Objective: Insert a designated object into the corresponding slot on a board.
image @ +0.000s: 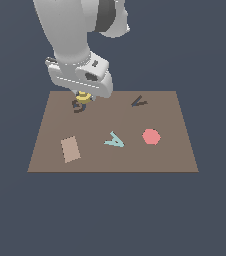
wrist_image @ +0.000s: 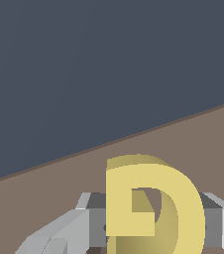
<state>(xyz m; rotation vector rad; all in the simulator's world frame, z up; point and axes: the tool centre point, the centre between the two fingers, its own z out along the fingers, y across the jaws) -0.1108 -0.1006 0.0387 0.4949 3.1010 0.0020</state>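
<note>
The yellow G-shaped block (image: 84,97) hangs under my gripper (image: 84,98) near the board's far corner on the exterior view's left. The wrist view shows the same yellow block (wrist_image: 151,208) large, with grey fingers (wrist_image: 67,233) closed on either side of it. Just below the block lies the dark G-shaped slot (image: 78,106), partly hidden by the gripper. The block is held slightly above the flat brown board (image: 165,155); whether it touches the slot I cannot tell.
On the board lie a teal A piece (image: 114,140), a pink-red hexagon (image: 151,136), a light brown rectangle (image: 70,149) and a dark V-shaped recess (image: 138,102). The board's far edge (wrist_image: 109,144) runs close behind the block.
</note>
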